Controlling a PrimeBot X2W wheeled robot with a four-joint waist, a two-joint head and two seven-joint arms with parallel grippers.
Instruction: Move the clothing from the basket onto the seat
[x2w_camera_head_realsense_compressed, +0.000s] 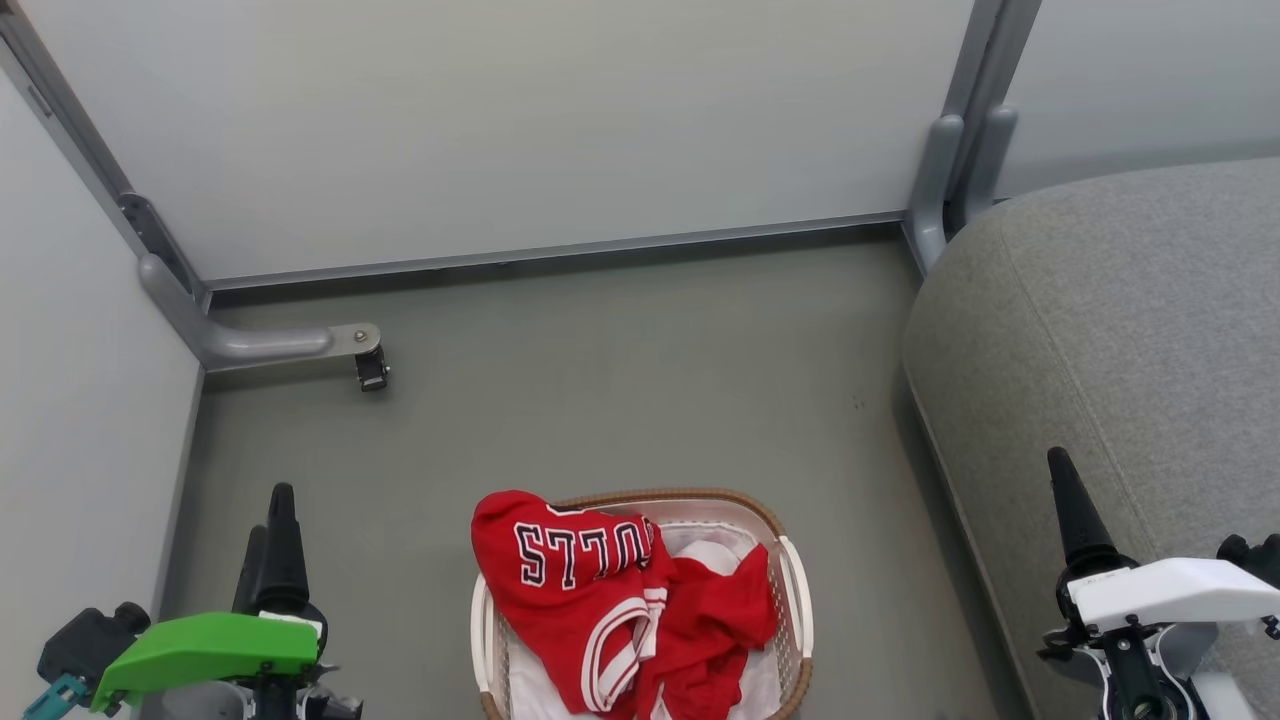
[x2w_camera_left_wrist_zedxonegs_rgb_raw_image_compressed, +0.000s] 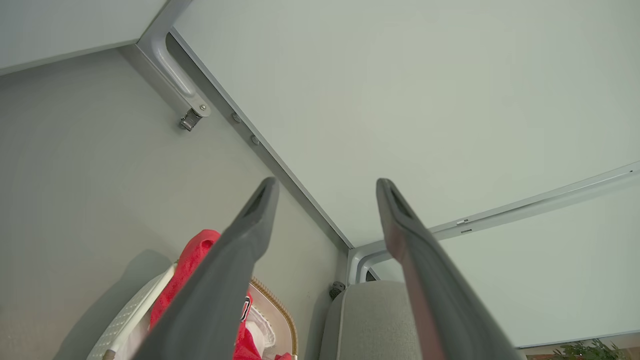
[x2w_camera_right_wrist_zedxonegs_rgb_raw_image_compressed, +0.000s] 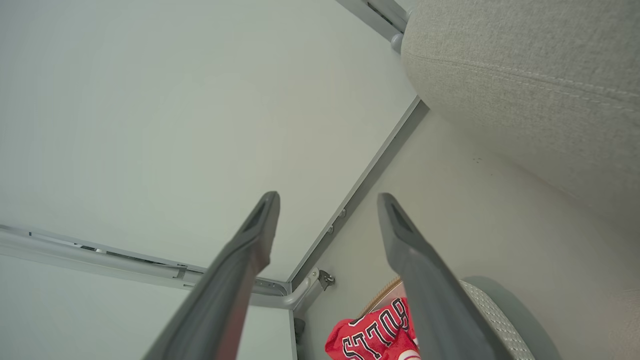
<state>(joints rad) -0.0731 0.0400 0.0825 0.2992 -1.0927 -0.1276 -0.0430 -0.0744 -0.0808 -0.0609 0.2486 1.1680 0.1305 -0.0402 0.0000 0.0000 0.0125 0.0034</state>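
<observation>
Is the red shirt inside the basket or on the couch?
Inside. The red shirt lies crumpled in the basket, with part of it draped over the rim.

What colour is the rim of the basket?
The basket rim is brown; head view shows it best.

The jersey (x2w_camera_head_realsense_compressed: 570, 590) is showing bright red, carrying black-and-white lettering and white-striped trim. The plainer piece (x2w_camera_head_realsense_compressed: 725, 610) is showing red against white cloth (x2w_camera_head_realsense_compressed: 715, 548). The basket (x2w_camera_head_realsense_compressed: 797, 600) is wearing white perforated walls under a brown woven-look rim. The seat (x2w_camera_head_realsense_compressed: 1120, 330) is showing a flecked grey weave. The floor (x2w_camera_head_realsense_compressed: 620, 380) is reading dull grey-green, the wall panels (x2w_camera_head_realsense_compressed: 500, 120) pale grey. The left hand (x2w_camera_left_wrist_zedxonegs_rgb_raw_image_compressed: 326, 184) is showing dark grey fingers under a green cover (x2w_camera_head_realsense_compressed: 205, 650); the right hand (x2w_camera_right_wrist_zedxonegs_rgb_raw_image_compressed: 327, 196) is showing the same under a white cover (x2w_camera_head_realsense_compressed: 1170, 590).
</observation>
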